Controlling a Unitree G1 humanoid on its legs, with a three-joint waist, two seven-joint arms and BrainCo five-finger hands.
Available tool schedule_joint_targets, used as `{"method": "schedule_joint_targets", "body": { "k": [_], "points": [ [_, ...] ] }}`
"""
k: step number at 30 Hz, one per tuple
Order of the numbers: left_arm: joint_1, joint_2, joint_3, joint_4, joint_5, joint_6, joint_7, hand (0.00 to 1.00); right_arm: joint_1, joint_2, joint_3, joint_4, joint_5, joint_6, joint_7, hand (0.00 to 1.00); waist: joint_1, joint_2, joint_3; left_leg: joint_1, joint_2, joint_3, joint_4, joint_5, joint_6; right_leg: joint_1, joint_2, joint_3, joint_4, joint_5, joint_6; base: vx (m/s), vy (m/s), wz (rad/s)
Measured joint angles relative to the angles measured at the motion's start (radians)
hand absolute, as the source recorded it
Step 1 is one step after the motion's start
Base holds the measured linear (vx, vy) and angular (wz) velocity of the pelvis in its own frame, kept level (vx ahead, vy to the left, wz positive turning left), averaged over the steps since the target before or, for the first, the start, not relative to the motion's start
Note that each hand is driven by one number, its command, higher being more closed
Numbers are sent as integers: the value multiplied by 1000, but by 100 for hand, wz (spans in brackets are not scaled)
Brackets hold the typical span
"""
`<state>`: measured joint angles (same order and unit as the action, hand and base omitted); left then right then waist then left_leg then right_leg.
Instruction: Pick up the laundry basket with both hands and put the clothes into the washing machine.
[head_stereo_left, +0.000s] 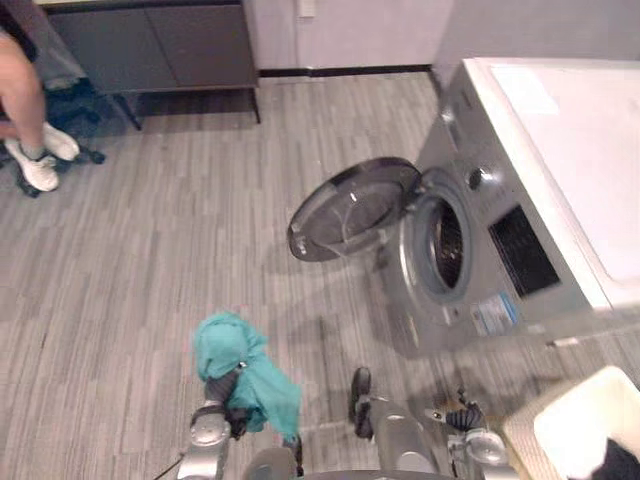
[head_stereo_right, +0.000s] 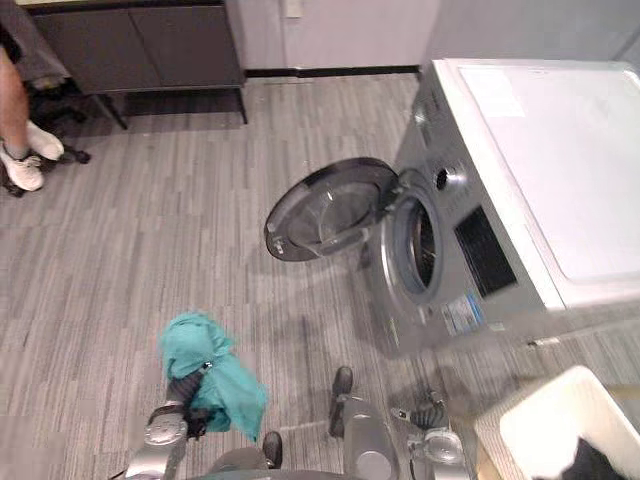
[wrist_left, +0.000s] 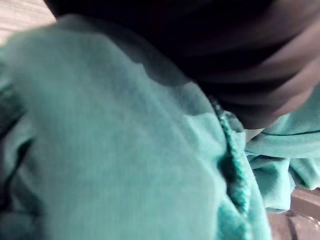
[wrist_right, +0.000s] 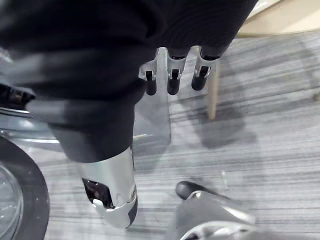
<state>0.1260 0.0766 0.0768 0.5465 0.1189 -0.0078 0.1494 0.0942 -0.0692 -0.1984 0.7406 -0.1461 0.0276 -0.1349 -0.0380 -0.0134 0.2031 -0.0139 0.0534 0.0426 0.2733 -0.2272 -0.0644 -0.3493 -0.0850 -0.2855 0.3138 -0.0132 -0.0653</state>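
A teal garment (head_stereo_left: 238, 368) hangs bunched over my left hand (head_stereo_left: 223, 386) low at the left, above the floor; the cloth (wrist_left: 110, 140) covers the hand past its dark cover. My right hand (wrist_right: 172, 75) hangs low at the right (head_stereo_left: 462, 415), fingers relaxed and holding nothing. The white laundry basket (head_stereo_left: 585, 420) stands on a wooden stool at the lower right, with a dark garment (head_stereo_left: 615, 462) inside. The silver washing machine (head_stereo_left: 500, 300) stands to the right, its round door (head_stereo_left: 350, 205) swung open toward the left and its drum opening (head_stereo_left: 445, 245) dark.
A dark cabinet (head_stereo_left: 160, 45) on thin legs stands against the back wall. A person's legs in white shoes (head_stereo_left: 35, 150) show at the far left. Grey wood-look floor (head_stereo_left: 170, 250) lies between me and the machine.
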Motion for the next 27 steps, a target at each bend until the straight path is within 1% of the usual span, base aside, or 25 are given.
{"method": "schedule_joint_targets", "body": {
  "k": [1, 2, 3, 4, 5, 6, 7, 8, 10, 11, 12, 13, 14, 15, 16, 18, 19, 20, 21, 22, 23, 24, 25, 26, 27],
  "points": [
    [12, -32, -8, -25, 10, 1, -18, 100, 3, 13, 6, -32, 0, 0, 4, 0, -1, 11, 6, -32, 32, 54, 179, 16, -25, 57, 9, -15, 14, -26, -9, 548, -190, 2],
    [35, -59, -18, -56, 10, 1, -25, 100, 15, 17, 15, -68, 0, -1, 4, 0, 0, 29, 11, -63, 71, 96, 358, 57, -51, 118, 36, -15, 6, -44, -21, 649, -215, -28],
    [63, -78, -29, -97, 10, -1, -34, 100, 22, 21, 25, -101, 0, -3, 3, 0, 10, 33, 13, -101, 125, 125, 526, 122, -38, 182, 63, -1, -15, -66, -31, 519, -118, -76],
    [80, -89, -48, -143, 10, -5, -42, 100, 19, 26, 42, -138, 0, -7, 1, 0, 31, 39, 11, -162, 184, 164, 709, 109, -7, 243, 96, 52, -40, -101, -38, 562, -90, -119],
    [72, -94, -65, -163, 10, -5, -42, 100, 8, 30, 53, -160, 0, -9, 0, 0, 56, 46, 6, -220, 222, 195, 782, 73, 1, 264, 117, 97, -55, -105, -41, 492, -30, -138],
    [54, -95, -75, -181, 10, -6, -42, 100, 4, 32, 53, -181, 0, -11, -1, 0, 67, 35, 9, -261, 227, 212, 763, 51, 19, 286, 118, 139, -77, -105, -41, 295, -3, -99],
    [50, -95, -77, -185, 10, -7, -42, 100, 3, 34, 53, -183, 0, -12, -1, 0, 68, 32, 10, -270, 226, 212, 747, 42, 19, 292, 117, 148, -83, -105, -41, 331, 44, -86],
    [41, -96, -82, -189, 10, -13, -42, 100, 3, 45, 52, -182, 0, -10, -2, 0, 73, 28, 12, -300, 226, 206, 670, 23, 35, 318, 117, 183, -105, -105, -41, 312, 94, -85],
    [38, -94, -97, -189, 10, -14, -41, 100, 11, 46, 52, -176, -1, -3, -10, 0, 79, 19, 16, -303, 203, 170, 496, 19, 40, 352, 112, 246, -128, -110, -33, 321, 165, -99],
    [33, -92, -110, -182, 10, -15, -42, 100, 10, 50, 45, -166, -2, -2, -19, 0, 79, 10, 20, -286, 164, 100, 334, 27, 28, 364, 100, 287, -124, -124, -8, 260, 258, -104],
    [31, -95, -118, -167, 10, -15, -42, 100, 9, 49, 30, -143, -2, -3, -21, 0, 78, 16, 16, -256, 128, 5, 158, 65, -13, 365, 102, 326, -114, -139, 18, 252, 284, -110],
    [30, -96, -120, -159, 11, -15, -42, 100, 10, 44, 22, -133, -2, -2, -24, 0, 79, 24, 12, -240, 122, -38, 84, 102, -37, 362, 108, 345, -102, -154, 42, 250, 337, -127],
    [28, -106, -128, -135, 11, -15, -41, 100, 15, 21, 14, -115, -3, -2, -28, 0, 78, 62, 6, -213, 140, -101, 32, 180, -74, 359, 134, 385, -84, -181, 80, 196, 362, -114],
    [3, -84, -141, -98, 16, -11, -42, 100, 18, 38, 13, -88, -4, 2, -36, 0, 74, 25, -3, -199, 120, -67, 55, 158, -56, 349, 106, 410, -62, -193, 102, 187, 339, -107],
    [2, -72, -145, -99, 22, -11, -42, 100, 24, 47, 13, -87, -3, 1, -35, 0, 76, 12, -8, -185, 109, -44, 45, 145, -49, 343, 90, 416, -50, -202, 116, 140, 284, -90],
    [0, -38, -146, -96, 32, -13, -41, 100, 41, 63, 21, -69, -4, 0, -34, 0, 76, -22, -28, -145, 86, 70, 44, 114, -16, 325, 44, 487, -42, -209, 136, 98, 249, -105],
    [-3, -33, -147, -89, 32, -14, -41, 100, 40, 62, 21, -62, -3, -3, -34, 0, 74, -18, -31, -144, 83, 90, 42, 105, -12, 320, 37, 504, -49, -206, 144, 20, 245, -112],
    [-13, -26, -147, -68, 32, -18, -41, 100, 34, 59, 21, -40, -3, -4, -34, 0, 74, -22, -44, -143, 81, 138, 40, 93, -5, 300, 27, 547, -66, -196, 165, -11, 184, -90],
    [-14, -20, -146, -61, 32, -18, -41, 100, 27, 59, 21, -28, -3, -4, -34, 0, 74, -22, -44, -142, 81, 160, 39, 86, -6, 288, 23, 566, -74, -191, 174, -19, 138, -118],
    [-16, -11, -146, -46, 32, -18, -41, 100, 12, 58, 21, -2, -3, -3, -32, 0, 66, -20, -44, -141, 83, 207, 35, 78, -2, 264, 21, 600, -85, -175, 183, -23, 117, -119],
    [-15, -8, -138, -32, 32, -18, -40, 100, -1, 52, 25, 26, -3, -3, -29, 0, 54, -17, -46, -132, 86, 255, 9, 76, -6, 232, 22, 601, -95, -141, 196, -19, 110, -126],
    [-15, -7, -131, -28, 32, -17, -40, 100, -10, 47, 33, 41, -3, -2, -24, 0, 53, -16, -46, -121, 90, 285, -8, 81, -8, 211, 22, 575, -96, -118, 194, -3, 68, -161],
    [-17, -5, -108, -27, 31, -17, -40, 100, -39, 31, 46, 73, -4, -1, -16, 0, 51, -11, -48, -95, 113, 366, -57, 103, -1, 175, 10, 412, -111, -73, 160, 11, 13, -157],
    [-21, 0, -104, -26, 31, -17, -38, 100, -47, 22, 52, 86, -4, -1, -15, 0, 51, -10, -47, -77, 115, 407, -73, 110, 0, 167, -15, 254, -115, -64, 144, 33, -11, -149],
    [-28, 8, -105, -22, 31, -17, -38, 100, -52, 12, 50, 95, -4, -1, -16, 0, 40, 0, -47, -64, 117, 423, -82, 113, 1, 172, -34, 139, -126, -50, 126, 34, -13, -73]
  ]
}}
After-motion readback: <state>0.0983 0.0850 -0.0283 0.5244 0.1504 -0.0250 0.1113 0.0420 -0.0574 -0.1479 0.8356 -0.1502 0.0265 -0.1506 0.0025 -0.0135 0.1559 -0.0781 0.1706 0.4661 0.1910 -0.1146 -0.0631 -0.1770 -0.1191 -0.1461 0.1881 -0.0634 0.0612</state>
